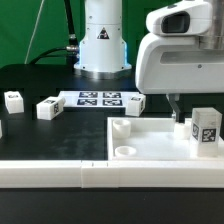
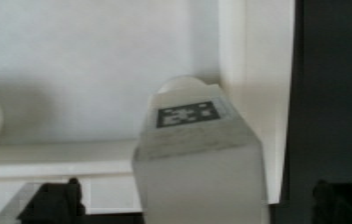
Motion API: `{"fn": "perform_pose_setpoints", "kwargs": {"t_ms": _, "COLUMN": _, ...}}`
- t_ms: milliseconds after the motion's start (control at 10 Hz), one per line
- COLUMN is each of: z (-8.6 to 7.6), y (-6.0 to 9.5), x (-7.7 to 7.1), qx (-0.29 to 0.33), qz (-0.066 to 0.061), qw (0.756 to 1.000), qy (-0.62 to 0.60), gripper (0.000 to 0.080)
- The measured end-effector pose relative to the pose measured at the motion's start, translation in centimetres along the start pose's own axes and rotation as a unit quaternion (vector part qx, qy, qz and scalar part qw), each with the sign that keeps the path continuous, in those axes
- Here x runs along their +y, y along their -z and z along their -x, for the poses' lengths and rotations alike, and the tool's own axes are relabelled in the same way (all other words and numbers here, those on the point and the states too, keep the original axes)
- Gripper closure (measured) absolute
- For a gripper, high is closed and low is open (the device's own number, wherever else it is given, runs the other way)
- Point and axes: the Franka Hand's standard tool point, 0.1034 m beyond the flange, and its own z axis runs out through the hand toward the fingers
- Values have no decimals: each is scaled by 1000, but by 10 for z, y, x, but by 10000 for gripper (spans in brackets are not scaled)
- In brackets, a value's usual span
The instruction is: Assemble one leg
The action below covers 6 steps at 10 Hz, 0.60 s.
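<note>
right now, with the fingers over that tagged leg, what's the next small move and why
Probably lower straight down and close. In the wrist view the leg stands upright between the open fingers, ungripped; in the exterior view it rests on the white panel beneath the gripper.

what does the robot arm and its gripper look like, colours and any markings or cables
The arm is glossy white with a round base that carries a small dark triangular mark; dark cables run behind it. The wrist housing is a white, rounded block with a dark inset on top. The gripper has thin dark fingers below the housing; in the wrist view only their black tips show.
</note>
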Motion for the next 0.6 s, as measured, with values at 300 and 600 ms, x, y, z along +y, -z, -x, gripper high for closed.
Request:
{"fn": "perform_pose_setpoints", "kwargs": {"t_ms": 300, "z": 0, "y": 0, "x": 0, "qx": 0, "qz": 0, "qw": 1000, "qy": 0, "gripper": 511}}
{"fn": "perform_pose_setpoints", "kwargs": {"t_ms": 600, "z": 0, "y": 0, "x": 2, "qx": 0, "qz": -2, "qw": 1000, "qy": -27, "gripper": 509}}
